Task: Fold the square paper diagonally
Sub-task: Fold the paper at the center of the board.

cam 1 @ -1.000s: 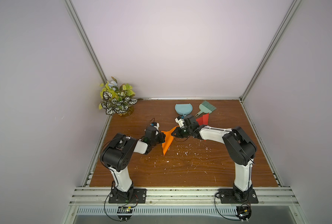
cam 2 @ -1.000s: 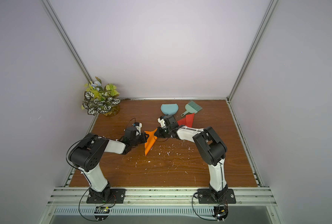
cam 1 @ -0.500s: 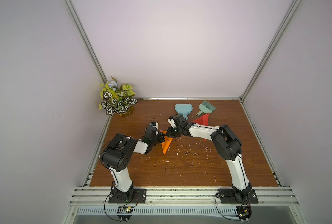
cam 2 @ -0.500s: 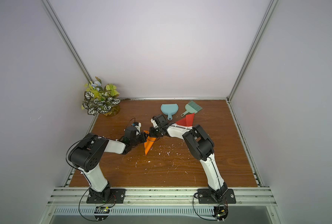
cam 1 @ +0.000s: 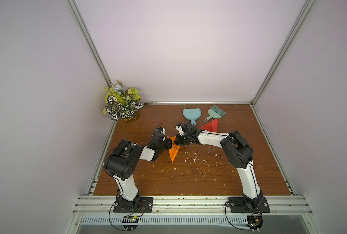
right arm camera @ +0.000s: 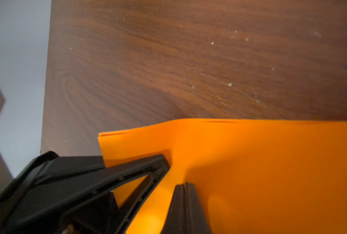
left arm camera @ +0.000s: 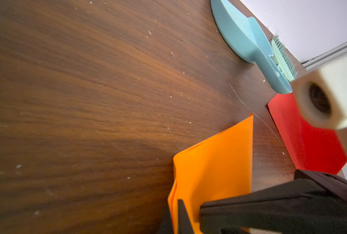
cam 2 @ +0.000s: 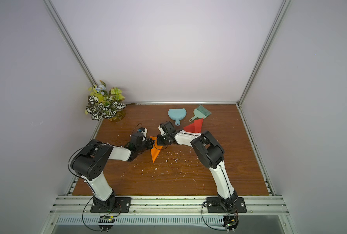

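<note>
The orange paper (cam 1: 173, 153) (cam 2: 154, 154) lies on the wooden table as a narrow folded triangle, its point toward the front. My left gripper (cam 1: 169, 144) (left arm camera: 175, 210) is shut on the paper's left edge, with both layers (left arm camera: 215, 162) pinched between its black fingers. From the right, my right gripper (cam 1: 176, 141) (right arm camera: 185, 185) meets it, its two fingers pressed together over the top layer (right arm camera: 269, 172) with nothing showing between them. The two grippers nearly touch at the triangle's far end.
A red folded paper (cam 1: 210, 127) lies behind the right forearm. A blue dustpan (cam 1: 190, 114) and a green brush (cam 1: 216, 112) sit near the back wall. A potted plant (cam 1: 123, 103) fills the back left corner. White scraps (cam 1: 188, 160) litter the table (cam 1: 188, 182).
The right gripper has swung left across the orange paper to meet the left gripper and has closed fully. The paper's raised right corner has come over, leaving a narrower triangle. The left arm stayed put.
</note>
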Controlling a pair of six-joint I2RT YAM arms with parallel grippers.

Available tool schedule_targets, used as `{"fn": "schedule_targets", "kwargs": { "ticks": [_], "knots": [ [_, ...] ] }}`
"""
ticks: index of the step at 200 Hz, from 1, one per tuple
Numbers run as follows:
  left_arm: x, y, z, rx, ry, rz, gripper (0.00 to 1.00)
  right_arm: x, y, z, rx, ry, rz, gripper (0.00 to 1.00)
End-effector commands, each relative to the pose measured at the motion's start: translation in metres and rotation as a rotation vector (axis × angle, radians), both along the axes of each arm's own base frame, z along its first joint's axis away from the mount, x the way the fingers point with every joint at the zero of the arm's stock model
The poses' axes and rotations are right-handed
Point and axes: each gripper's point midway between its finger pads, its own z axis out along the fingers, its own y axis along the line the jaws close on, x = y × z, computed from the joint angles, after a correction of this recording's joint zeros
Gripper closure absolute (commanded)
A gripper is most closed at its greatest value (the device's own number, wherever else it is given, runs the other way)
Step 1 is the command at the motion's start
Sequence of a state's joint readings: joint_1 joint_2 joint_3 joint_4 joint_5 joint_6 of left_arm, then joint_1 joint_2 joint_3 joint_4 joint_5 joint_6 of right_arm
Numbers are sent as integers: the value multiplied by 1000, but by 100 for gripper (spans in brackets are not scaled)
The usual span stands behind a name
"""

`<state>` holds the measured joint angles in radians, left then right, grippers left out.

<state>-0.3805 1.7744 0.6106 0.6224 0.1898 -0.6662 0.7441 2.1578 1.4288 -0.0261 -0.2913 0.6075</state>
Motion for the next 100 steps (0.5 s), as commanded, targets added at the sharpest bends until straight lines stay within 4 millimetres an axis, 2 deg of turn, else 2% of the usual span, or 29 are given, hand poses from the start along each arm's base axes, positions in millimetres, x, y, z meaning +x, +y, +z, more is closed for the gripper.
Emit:
{"fn": "schedule_targets", "kwargs": {
  "ticks": [1, 71, 87, 100],
  "knots": [
    [-12, 15, -21, 72, 82, 43, 100, -13, -20, -2, -66, 12, -6, 96],
    [-14, 19, -20, 84, 76, 58, 100, -24, -50, 3, -61, 17, -27, 96],
    [-15, 20, -20, 82, 78, 63, 100, -25, -48, 13, -15, 2, 2, 95],
    [-16, 21, -18, 73, 81, 72, 100, -29, -42, 32, 57, -27, 49, 95]
  ]
}}
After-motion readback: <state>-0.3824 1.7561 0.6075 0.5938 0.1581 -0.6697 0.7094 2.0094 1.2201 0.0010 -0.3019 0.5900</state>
